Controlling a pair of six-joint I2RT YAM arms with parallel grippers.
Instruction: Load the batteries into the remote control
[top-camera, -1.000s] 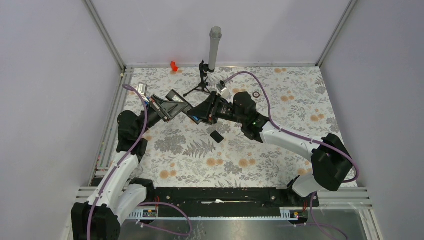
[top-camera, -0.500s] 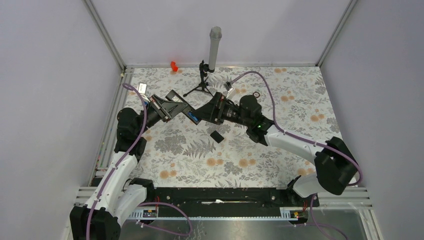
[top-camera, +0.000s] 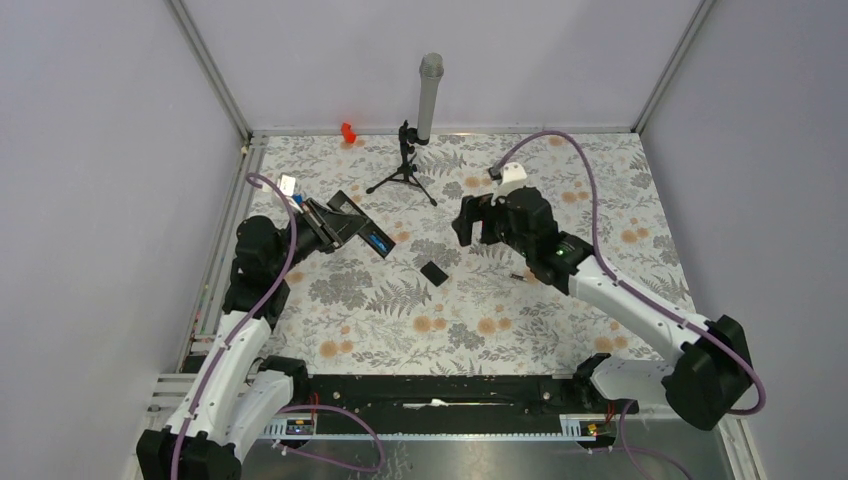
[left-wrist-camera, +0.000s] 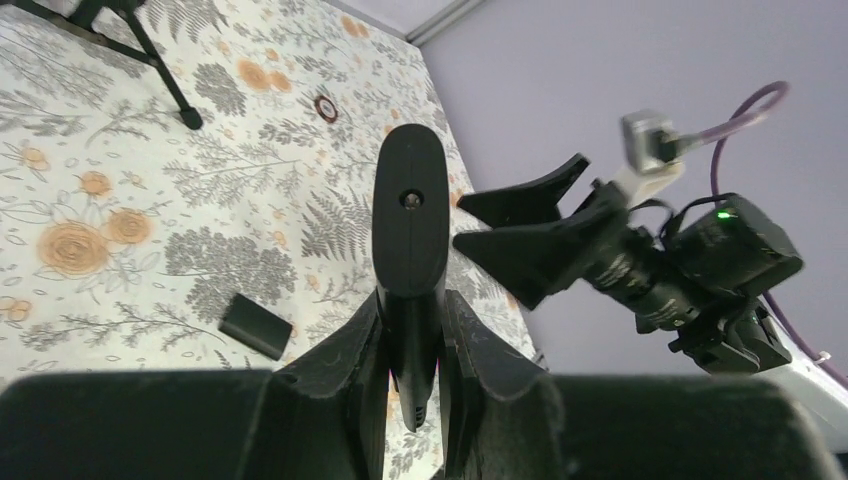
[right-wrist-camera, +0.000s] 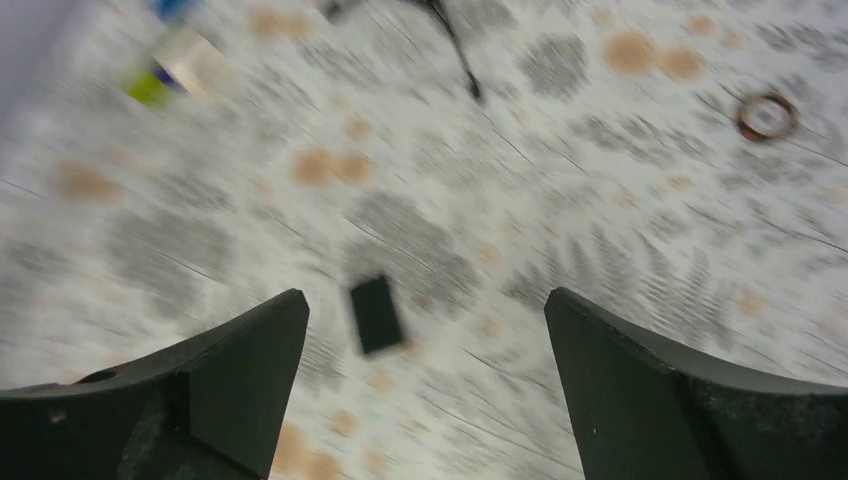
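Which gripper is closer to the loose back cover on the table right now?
Right. The right gripper hovers open just past the back cover, which shows between its fingers. The left gripper is farther off to the left, shut on the remote control.

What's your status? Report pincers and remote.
Left pincer shut on remote control. Right pincer open, empty, raised. Back cover loose on table. Nothing blocking.

Slim black remote control (left-wrist-camera: 410, 215) between left fingers (left-wrist-camera: 345, 375), back cover (top-camera: 433, 273) apart
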